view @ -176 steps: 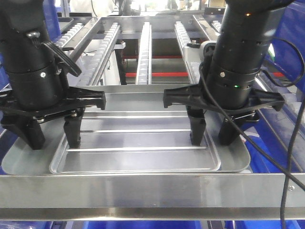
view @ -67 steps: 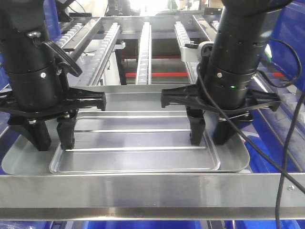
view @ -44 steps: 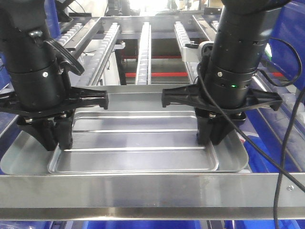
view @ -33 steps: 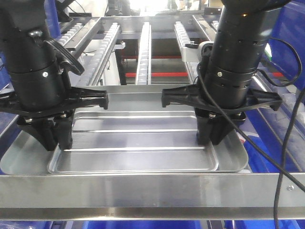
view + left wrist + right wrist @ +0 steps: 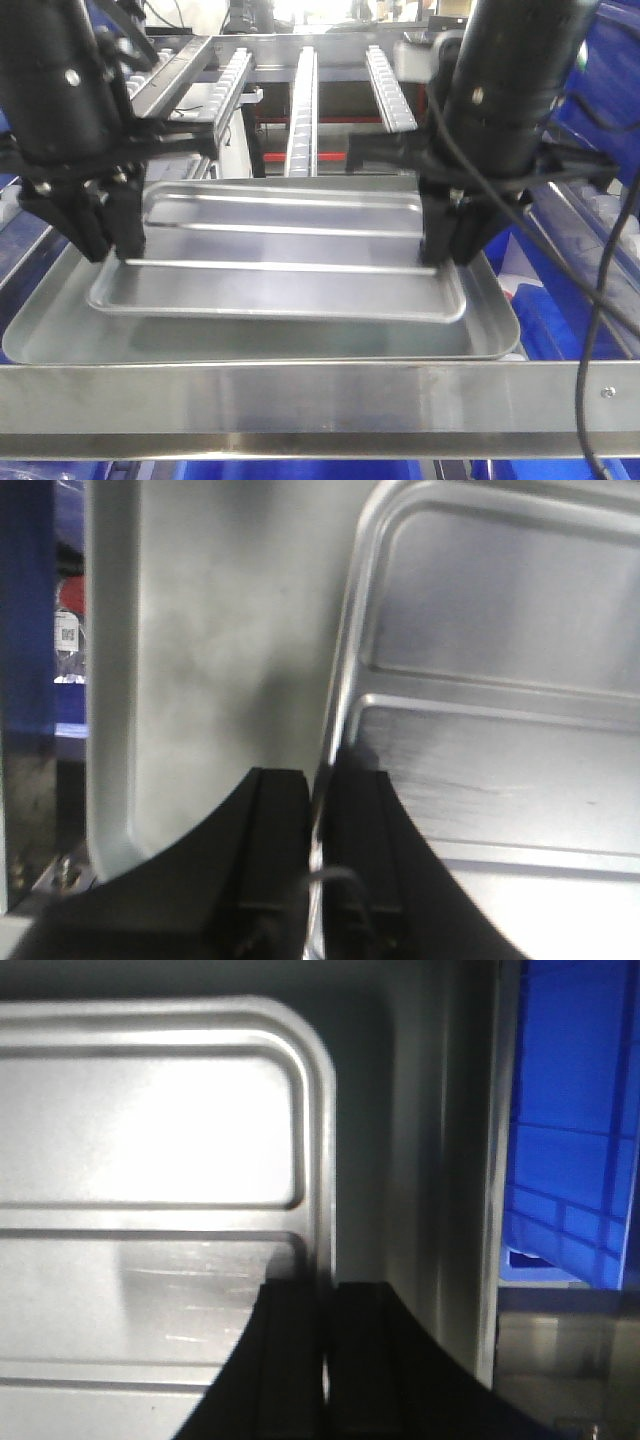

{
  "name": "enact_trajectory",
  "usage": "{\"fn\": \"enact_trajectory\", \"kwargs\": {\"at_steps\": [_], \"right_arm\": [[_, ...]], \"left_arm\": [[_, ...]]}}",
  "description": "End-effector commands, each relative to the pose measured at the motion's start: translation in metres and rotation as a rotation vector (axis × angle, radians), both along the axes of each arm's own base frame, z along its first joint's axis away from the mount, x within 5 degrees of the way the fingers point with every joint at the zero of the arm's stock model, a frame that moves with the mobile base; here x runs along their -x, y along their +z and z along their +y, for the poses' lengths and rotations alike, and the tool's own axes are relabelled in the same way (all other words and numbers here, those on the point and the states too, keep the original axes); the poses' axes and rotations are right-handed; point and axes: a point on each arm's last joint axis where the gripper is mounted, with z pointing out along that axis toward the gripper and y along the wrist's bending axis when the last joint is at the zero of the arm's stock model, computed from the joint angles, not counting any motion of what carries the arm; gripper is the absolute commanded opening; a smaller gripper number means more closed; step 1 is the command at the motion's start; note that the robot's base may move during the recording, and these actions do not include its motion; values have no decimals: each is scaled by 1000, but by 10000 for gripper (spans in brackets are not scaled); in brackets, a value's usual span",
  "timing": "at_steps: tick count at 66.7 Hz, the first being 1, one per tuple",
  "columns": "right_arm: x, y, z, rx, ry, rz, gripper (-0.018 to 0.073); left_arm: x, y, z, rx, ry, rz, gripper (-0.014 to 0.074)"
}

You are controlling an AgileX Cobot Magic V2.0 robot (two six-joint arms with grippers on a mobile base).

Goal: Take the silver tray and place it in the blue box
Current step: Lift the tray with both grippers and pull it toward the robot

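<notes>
The silver tray (image 5: 280, 262), shallow with two long ridges, hangs level a little above the larger pan (image 5: 250, 338). My left gripper (image 5: 110, 240) is shut on its left rim, and my right gripper (image 5: 450, 245) is shut on its right rim. In the left wrist view the gripper (image 5: 315, 780) pinches the tray's rim (image 5: 345, 680) over the pan's floor (image 5: 220, 680). The right wrist view shows the gripper (image 5: 328, 1290) clamped on the tray (image 5: 150, 1140). The blue box (image 5: 570, 1110) lies beyond the pan's right wall.
A wide metal bar (image 5: 300, 395) crosses the front, below the pan. Roller conveyor rails (image 5: 303, 100) run away behind the pan. Black cables (image 5: 600, 300) hang at the right. Blue plastic (image 5: 548, 320) shows beside the pan at the right.
Both grippers went from open astride the tray's side rims to shut on them. The tray has since risen off the pan's floor with both arms.
</notes>
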Motion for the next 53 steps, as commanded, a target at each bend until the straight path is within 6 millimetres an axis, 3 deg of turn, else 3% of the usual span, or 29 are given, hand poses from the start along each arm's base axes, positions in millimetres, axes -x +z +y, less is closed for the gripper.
{"fn": "enact_trajectory", "kwargs": {"at_steps": [1,22,53], "right_arm": [[7,35,-2,-30,5,-79,60],[35,41,11,-46,38,-62,60],[115,40,4,-117,21,-62,60]], "left_arm": [[6,32,4,36,1,-78,-8],[40,41,-5,49,-34,-63,-8],[120,32,-2,49,-29,-64,-8]]}}
